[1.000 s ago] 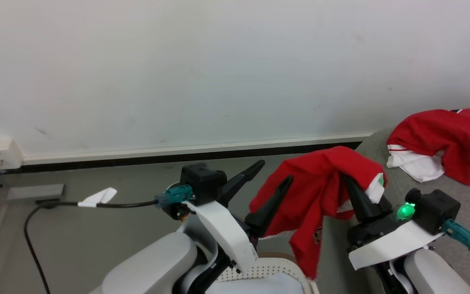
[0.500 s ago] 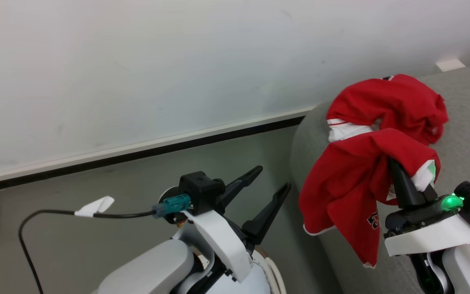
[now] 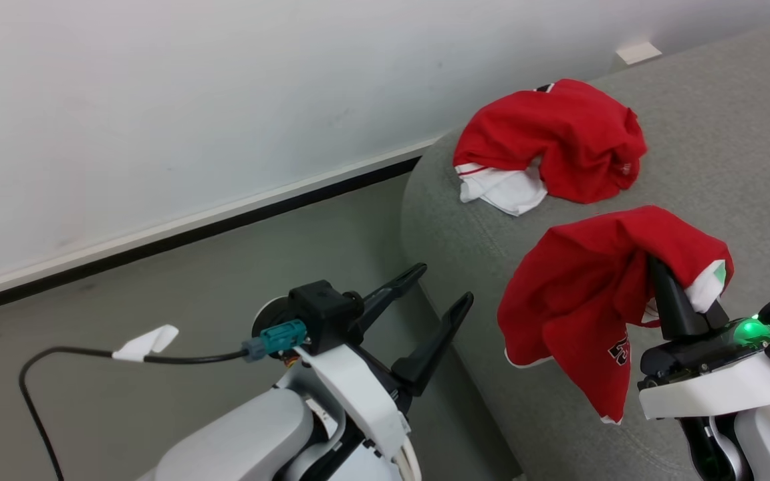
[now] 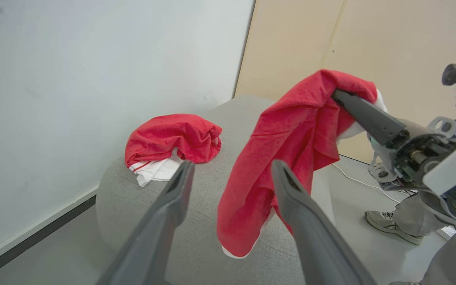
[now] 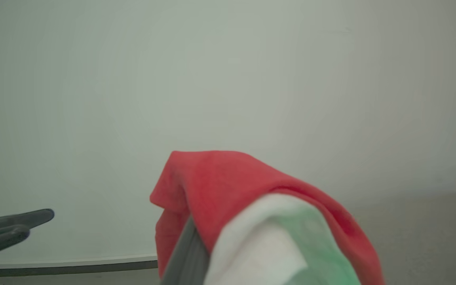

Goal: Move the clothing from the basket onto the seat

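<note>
One red garment (image 3: 552, 137) already lies bunched on the seat (image 3: 726, 120), up by the wall (image 3: 224, 100); a second red garment (image 3: 579, 294) hangs from the right gripper (image 3: 666, 287), which is clamped tight on its white-trimmed end; it dangles over the seat's rounded front edge, not yet set down; left gripper (image 3: 445, 284) spread wide, empty, just beside the seat; left to do: lower and release; whether the basket holds more, cannot tell.
</note>
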